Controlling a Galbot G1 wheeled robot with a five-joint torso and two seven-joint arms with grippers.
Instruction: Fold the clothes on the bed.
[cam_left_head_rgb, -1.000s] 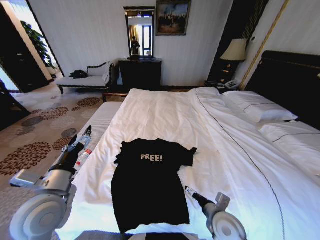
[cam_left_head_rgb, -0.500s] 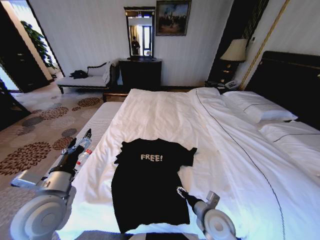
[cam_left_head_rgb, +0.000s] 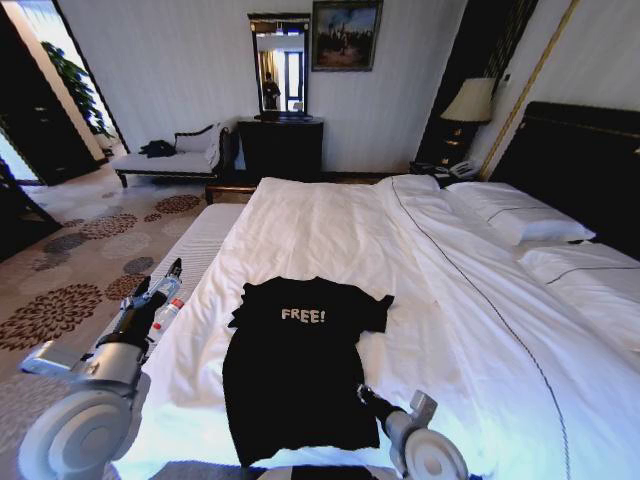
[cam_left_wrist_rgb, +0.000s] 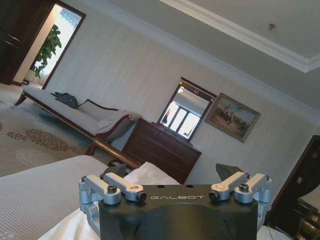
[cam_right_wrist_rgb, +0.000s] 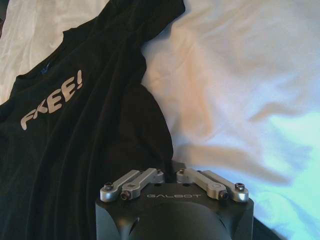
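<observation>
Shirt: your black T-shirt (cam_left_head_rgb: 295, 370) lies flat on the near part of the bed (cam_left_head_rgb: 450, 300), "FREE!" facing up, collar toward the far end.
Right gripper: you've got it (cam_left_head_rgb: 364, 394) low at the shirt's right hem edge, touching or just over the cloth; the head view won't settle which.
Right wrist view: here the shirt (cam_right_wrist_rgb: 75, 130) runs right up under the gripper body, linkages drawn together, so the pincer reads as clenched; whether it pinches fabric, you cannot tell.
Left gripper: yours (cam_left_head_rgb: 172, 272) hangs off the bed's left side, beside a plastic bottle (cam_left_head_rgb: 166, 315) on the sheet.
Left wrist view: linkages splayed wide, pincer released, facing a dresser (cam_left_wrist_rgb: 160, 150) and bench (cam_left_wrist_rgb: 70, 112).
</observation>
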